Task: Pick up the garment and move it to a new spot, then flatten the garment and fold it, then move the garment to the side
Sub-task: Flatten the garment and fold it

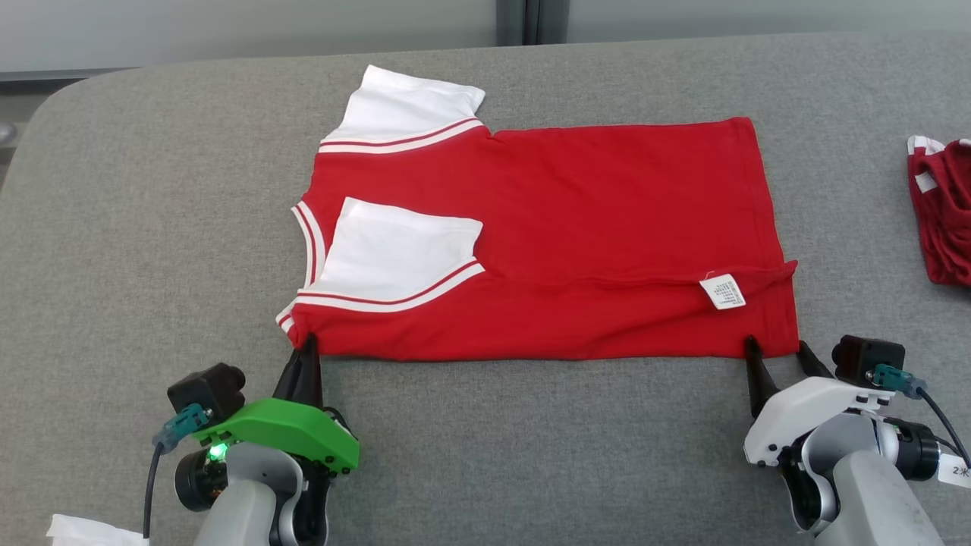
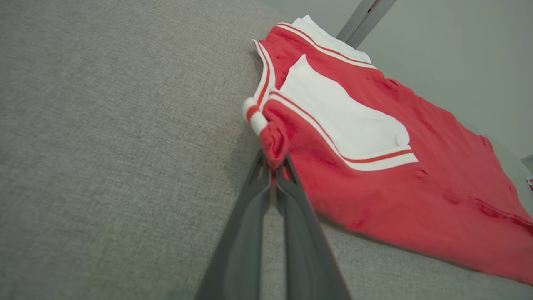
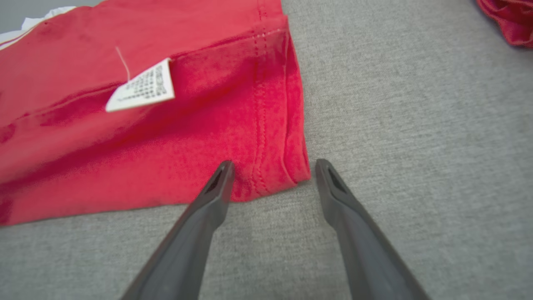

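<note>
The garment (image 1: 576, 220) is a red T-shirt with white sleeves and striped trim, lying flat on the grey table (image 1: 152, 250) with its near long side folded over; a white care label shows near the hem. My left gripper (image 1: 307, 347) is shut on the garment's near collar corner, which bunches between its fingertips in the left wrist view (image 2: 272, 156). At the near hem corner my right gripper (image 1: 775, 350) stands open. In the right wrist view the hem corner of the garment (image 3: 266, 125) lies between its tips (image 3: 272, 166), apart from both fingers.
A second red and white piece of clothing (image 1: 941, 212) lies bunched at the table's right edge. Something white (image 1: 91, 531) pokes in at the lower left corner. Grey table surface stretches wide on the left and along the near side.
</note>
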Controlling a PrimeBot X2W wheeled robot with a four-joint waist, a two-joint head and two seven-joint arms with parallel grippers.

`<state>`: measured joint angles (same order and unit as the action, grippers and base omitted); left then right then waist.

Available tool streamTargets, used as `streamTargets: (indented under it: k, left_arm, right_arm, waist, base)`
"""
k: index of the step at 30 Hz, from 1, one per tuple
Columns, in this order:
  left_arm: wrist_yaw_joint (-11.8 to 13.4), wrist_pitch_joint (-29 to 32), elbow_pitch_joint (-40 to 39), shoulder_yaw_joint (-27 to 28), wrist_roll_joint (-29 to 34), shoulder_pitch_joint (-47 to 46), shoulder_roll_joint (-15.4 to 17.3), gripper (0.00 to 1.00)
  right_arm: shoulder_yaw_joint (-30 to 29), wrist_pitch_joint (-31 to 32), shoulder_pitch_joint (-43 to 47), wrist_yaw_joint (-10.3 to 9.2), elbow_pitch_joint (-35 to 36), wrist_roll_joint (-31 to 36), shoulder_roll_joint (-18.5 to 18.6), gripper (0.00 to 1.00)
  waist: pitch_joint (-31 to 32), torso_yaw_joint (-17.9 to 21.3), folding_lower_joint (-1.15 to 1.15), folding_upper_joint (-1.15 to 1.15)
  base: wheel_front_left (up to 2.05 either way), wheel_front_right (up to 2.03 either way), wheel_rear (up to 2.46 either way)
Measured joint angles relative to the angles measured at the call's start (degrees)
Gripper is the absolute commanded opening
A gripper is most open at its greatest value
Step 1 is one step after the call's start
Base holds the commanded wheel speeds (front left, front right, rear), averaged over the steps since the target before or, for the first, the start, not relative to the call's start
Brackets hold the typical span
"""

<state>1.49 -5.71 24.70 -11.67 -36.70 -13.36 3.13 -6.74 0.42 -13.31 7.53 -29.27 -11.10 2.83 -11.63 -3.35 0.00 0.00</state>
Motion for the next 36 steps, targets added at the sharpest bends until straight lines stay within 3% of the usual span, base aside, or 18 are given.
streamTargets:
  k: [1,2,3,8,13,20,26,28,29,30,36]
  left_arm:
    - [-0.05,-0.19,-0.05,-0.12,0.00,0.01,-0.01,0.00]
    - [-0.07,-0.37,-0.19,-0.24,0.01,0.01,-0.01,0.00]
    - [-0.07,-0.49,-0.30,-0.34,0.02,0.01,-0.01,0.00]
    - [-0.30,-0.91,-2.36,-0.76,0.48,0.68,0.23,0.00]
    - [0.21,-0.12,-7.01,-1.22,1.00,2.76,1.56,0.00]
    - [2.70,3.74,-15.18,-2.85,0.97,11.20,2.21,0.00]
    - [5.10,5.59,-17.46,-3.66,-0.57,17.55,1.69,0.00]
    - [5.60,5.77,-17.42,-3.94,-0.56,18.42,1.67,0.45]
    - [5.69,5.95,-17.40,-4.02,-0.56,18.68,1.68,1.00]
    - [5.98,6.24,-17.41,-4.07,-0.56,18.78,1.75,1.00]
    - [6.57,7.61,-19.94,-3.19,0.37,18.94,5.22,1.00]
  right_arm:
    - [-0.02,-0.03,-0.29,0.00,-0.60,-0.45,0.03,0.47]
    - [-0.09,-0.22,-0.66,0.00,-1.41,-0.87,0.03,0.20]
    - [-0.15,-0.34,-1.05,0.00,-2.07,-0.90,0.04,0.00]
    - [-1.20,-1.02,-1.84,0.01,-2.38,-1.94,-0.09,0.00]
    - [-2.91,0.37,-0.88,0.01,1.61,-3.32,-0.08,0.00]
    - [-2.86,5.53,8.55,0.01,11.17,-4.24,-0.07,0.00]
    - [-3.31,7.01,14.16,0.01,14.92,-6.03,-0.05,0.00]
    - [-3.24,6.99,14.79,0.01,15.38,-6.25,-0.07,0.23]
    - [-3.30,6.94,15.06,0.01,15.60,-6.41,-0.05,0.46]
    - [-3.42,6.58,15.30,0.01,15.70,-6.62,-0.07,1.00]
    - [-4.08,5.78,16.18,0.00,16.68,-6.72,-0.04,1.00]
  waist:
    - [0.15,-0.09,0.00,0.00]
    - [0.36,-0.19,0.00,0.00]
    - [0.60,-0.26,0.00,0.00]
    - [2.02,-0.39,0.00,0.00]
    - [3.69,-0.49,0.00,0.00]
    - [5.03,-0.35,0.00,0.00]
    - [4.60,0.34,0.00,0.00]
    - [4.40,0.57,0.00,0.00]
    - [4.29,0.68,0.00,0.00]
    - [4.19,0.79,0.00,0.00]
    - [3.94,1.57,0.00,0.00]
  base:
    - [0.00,0.00,0.00]
    - [0.00,0.00,0.00]
    - [0.00,0.00,0.00]
    - [0.00,0.00,0.00]
    - [0.00,0.00,0.00]
    - [0.00,0.00,0.00]
    - [0.00,0.00,0.00]
    - [0.00,0.00,0.00]
    - [0.00,0.00,0.00]
    - [0.00,0.00,0.00]
    - [0.00,0.00,0.00]
